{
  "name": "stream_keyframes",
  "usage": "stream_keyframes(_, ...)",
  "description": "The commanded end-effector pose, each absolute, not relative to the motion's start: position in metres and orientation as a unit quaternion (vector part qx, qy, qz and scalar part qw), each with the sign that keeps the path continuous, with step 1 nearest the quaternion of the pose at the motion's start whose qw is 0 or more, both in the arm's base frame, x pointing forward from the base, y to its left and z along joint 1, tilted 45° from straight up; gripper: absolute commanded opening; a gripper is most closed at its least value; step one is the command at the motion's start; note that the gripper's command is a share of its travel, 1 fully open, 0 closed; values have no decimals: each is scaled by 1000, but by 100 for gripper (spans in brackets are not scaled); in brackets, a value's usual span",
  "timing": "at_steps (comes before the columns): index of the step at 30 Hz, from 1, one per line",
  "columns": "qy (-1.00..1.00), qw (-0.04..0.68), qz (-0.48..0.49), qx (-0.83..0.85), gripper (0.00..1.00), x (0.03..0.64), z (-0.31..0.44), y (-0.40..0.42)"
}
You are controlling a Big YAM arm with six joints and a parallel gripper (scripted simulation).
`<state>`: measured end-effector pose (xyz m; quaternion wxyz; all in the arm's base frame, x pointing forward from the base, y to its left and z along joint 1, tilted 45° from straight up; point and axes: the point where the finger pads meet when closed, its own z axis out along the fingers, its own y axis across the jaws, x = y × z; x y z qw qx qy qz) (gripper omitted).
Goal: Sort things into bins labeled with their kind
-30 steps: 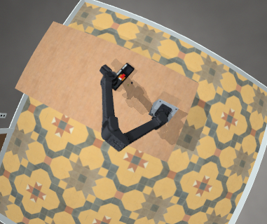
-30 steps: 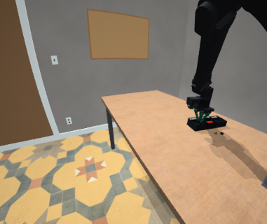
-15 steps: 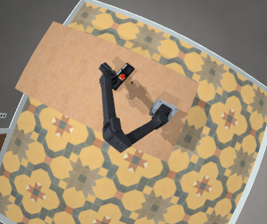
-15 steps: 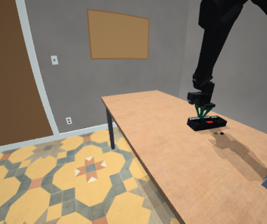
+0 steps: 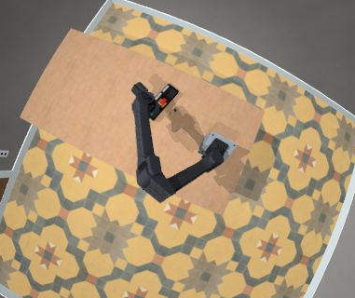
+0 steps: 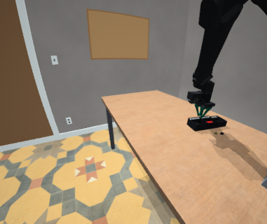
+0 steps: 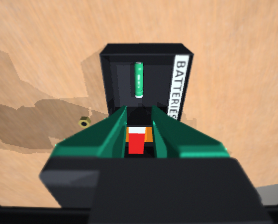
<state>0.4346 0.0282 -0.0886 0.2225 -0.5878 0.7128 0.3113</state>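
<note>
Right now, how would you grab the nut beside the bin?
Probably from straight above, fingers across the outer sides of the nut. It seems to lie flat on the table, apart from the bin, so both sides look free.
</note>
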Motion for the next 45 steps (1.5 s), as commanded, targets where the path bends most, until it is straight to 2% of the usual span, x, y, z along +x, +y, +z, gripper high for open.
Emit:
stream_keyframes(1, 712, 228, 306, -589, 24, 440, -88, 29)
stream_keyframes(45, 708, 229, 305, -594, 24, 445, -85, 36)
